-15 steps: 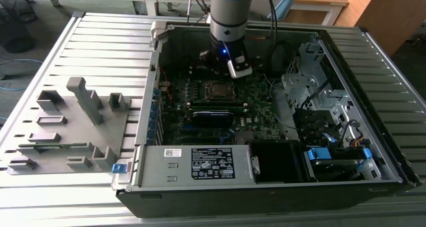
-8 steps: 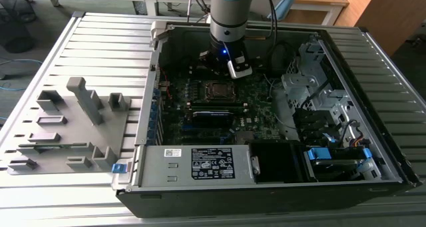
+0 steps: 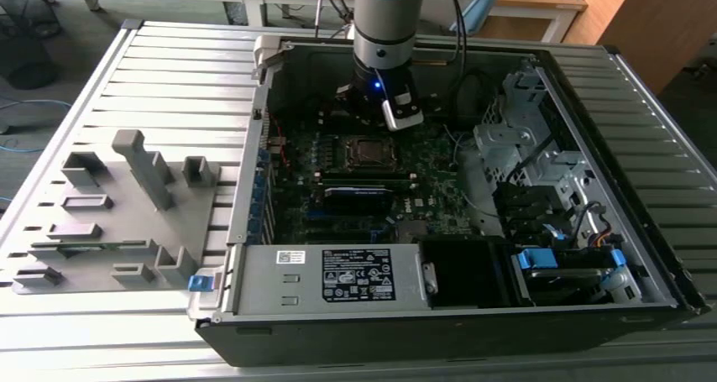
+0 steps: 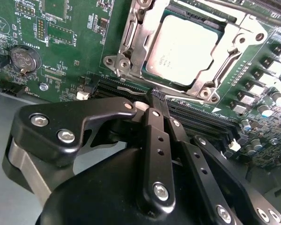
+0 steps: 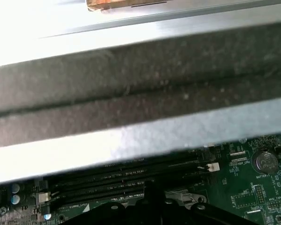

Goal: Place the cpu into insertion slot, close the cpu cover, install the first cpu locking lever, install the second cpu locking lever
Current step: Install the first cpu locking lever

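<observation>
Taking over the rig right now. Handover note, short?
Gripper: shut, tips down at the lever that runs along one edge of the slot.
Cpu: seated in the slot.
Cover: closed over the cpu.
Done: cpu in, cover down.
Left: both levers; I cannot tell whether either is latched.

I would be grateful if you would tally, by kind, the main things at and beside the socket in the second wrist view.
cpu: 1
cpu cover: 1
coin cell battery: 1
pincer: 1
Total: 4
</observation>
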{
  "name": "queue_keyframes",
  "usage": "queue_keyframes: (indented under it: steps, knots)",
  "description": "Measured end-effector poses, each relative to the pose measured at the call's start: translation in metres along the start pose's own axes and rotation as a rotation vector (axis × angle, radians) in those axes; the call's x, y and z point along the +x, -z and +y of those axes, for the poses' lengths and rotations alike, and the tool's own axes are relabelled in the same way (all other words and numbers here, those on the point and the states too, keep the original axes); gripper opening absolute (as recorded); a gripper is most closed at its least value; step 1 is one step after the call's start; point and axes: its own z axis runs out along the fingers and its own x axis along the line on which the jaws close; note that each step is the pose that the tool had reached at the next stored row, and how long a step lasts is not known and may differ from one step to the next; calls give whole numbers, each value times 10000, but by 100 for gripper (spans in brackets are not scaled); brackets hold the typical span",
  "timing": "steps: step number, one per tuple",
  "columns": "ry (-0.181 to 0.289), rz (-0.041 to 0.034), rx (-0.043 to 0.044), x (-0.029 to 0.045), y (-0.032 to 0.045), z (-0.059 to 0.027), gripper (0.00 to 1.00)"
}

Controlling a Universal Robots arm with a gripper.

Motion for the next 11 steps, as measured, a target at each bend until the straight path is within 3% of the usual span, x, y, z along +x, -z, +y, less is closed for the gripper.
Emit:
queue_keyframes:
  steps: [11]
  knots:
    - [-121, -27, 2, 6, -4, 18, 10]
